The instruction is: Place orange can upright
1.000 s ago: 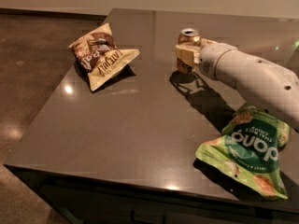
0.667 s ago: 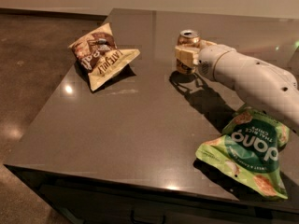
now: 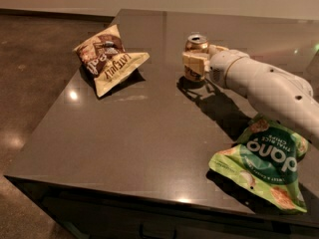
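The orange can (image 3: 196,45) stands upright on the dark table (image 3: 149,133) near its far middle, silver top with pull tab facing up. My gripper (image 3: 198,62) reaches in from the right on a white arm and sits around the can, its tan fingers (image 3: 193,62) covering the can's middle. The can's base shows below the fingers, and it rests on the table.
A brown and cream snack bag (image 3: 109,59) lies at the table's left rear. A green chip bag (image 3: 266,163) lies at the front right, under my arm. The table's left and front edges drop to a dark floor.
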You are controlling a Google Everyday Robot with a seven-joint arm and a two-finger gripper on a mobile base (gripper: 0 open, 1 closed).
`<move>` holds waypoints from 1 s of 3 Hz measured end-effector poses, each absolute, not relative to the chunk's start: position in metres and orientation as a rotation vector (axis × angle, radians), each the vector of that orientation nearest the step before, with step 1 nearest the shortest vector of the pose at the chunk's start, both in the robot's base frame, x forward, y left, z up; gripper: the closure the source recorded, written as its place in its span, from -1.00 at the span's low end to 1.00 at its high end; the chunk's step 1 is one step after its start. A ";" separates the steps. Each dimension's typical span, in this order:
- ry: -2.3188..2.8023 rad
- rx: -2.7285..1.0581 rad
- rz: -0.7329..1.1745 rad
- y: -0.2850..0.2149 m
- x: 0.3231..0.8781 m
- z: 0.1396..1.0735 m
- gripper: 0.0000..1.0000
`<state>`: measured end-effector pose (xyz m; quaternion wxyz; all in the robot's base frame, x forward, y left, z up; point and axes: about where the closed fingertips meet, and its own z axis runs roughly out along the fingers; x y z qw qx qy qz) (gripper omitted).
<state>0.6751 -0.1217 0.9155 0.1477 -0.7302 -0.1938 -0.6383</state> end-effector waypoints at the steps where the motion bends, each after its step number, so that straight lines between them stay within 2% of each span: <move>1: -0.568 -2.103 -1.841 -0.121 0.676 0.913 -0.89; 2: -0.569 -2.101 -1.840 -0.120 0.676 0.913 -1.00; 3: -0.569 -2.101 -1.840 -0.120 0.676 0.913 -1.00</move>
